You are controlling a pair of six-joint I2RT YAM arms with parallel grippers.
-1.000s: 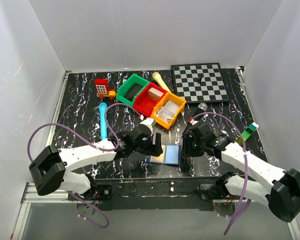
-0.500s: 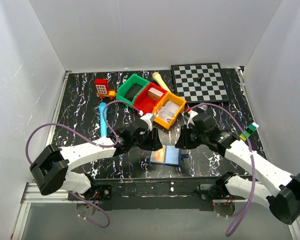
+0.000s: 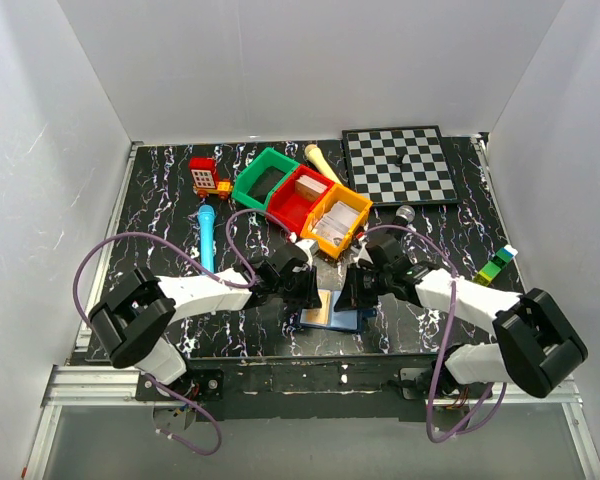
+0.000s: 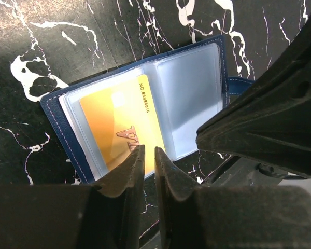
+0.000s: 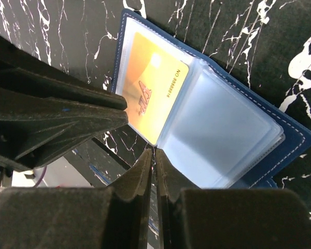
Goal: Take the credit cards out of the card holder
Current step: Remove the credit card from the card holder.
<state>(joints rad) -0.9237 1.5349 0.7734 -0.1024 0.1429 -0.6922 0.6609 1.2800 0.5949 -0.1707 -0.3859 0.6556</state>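
Top external view: both arms reach in low over the black, white-veined table [image 3: 160, 200], and the left claw [image 3: 308, 290] and right claw [image 3: 352, 292] crowd in on the card holder [image 3: 332, 318] from either side. It lies open and flat near the front edge, just in front of the orange bin [image 3: 337, 220]. Behind that sit a red bin [image 3: 302, 195] and a green bin [image 3: 265, 178], all hard glossy plastic, with a checkered board [image 3: 400, 163] at the far right.

Left wrist view now: the holder's navy cover shows pale stitching round the edge, and its clear sleeves look smooth and slightly frosted. A shiny yellow card [image 4: 119, 119] with rounded corners sits inside one sleeve. The left claw's dark, matte, wedge-shaped fingers [image 4: 125, 171] are drawn nearly together, a thin slit between them, their tips at the card's near edge. Whether they pinch anything cannot be told.

Right wrist view: the same story. That claw's fingers are all but pressed together, tips at the holder's near edge by the fold; a pinch on the sleeve cannot be made out.
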